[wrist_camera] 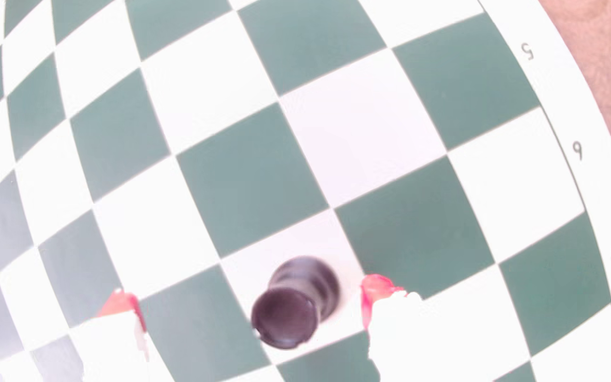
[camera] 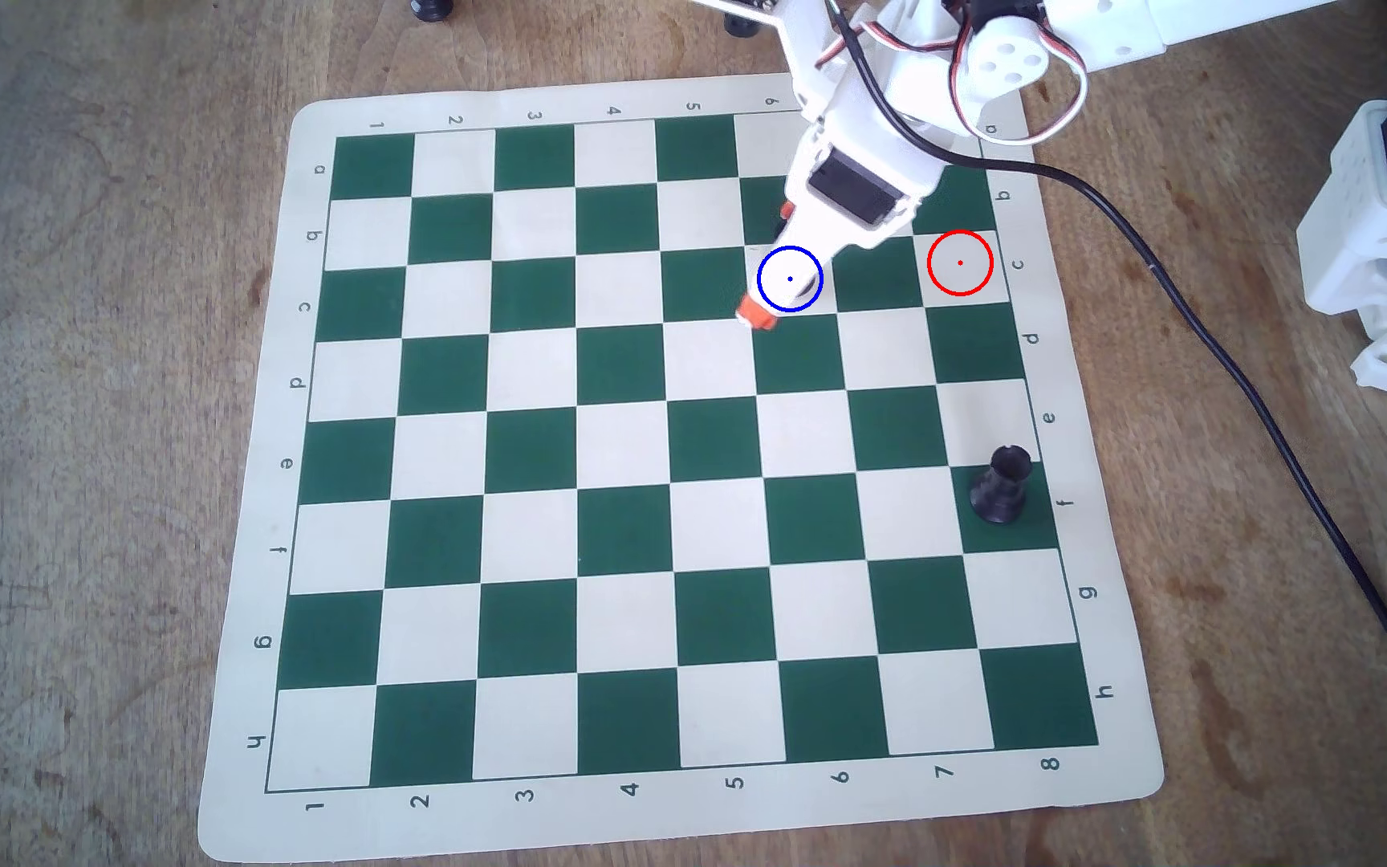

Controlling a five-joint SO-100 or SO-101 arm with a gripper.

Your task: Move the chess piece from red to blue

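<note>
Chess piece upright on white square, between orange-tipped fingers, both clear of it; gripper spread wide, holding nothing; overhead view: gripper over blue, piece hidden; red empty, right; second rook near-right; likely just released.

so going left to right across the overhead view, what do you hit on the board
orange fingertip of the hand → blue circle → red circle → second black rook on the right edge column
</note>
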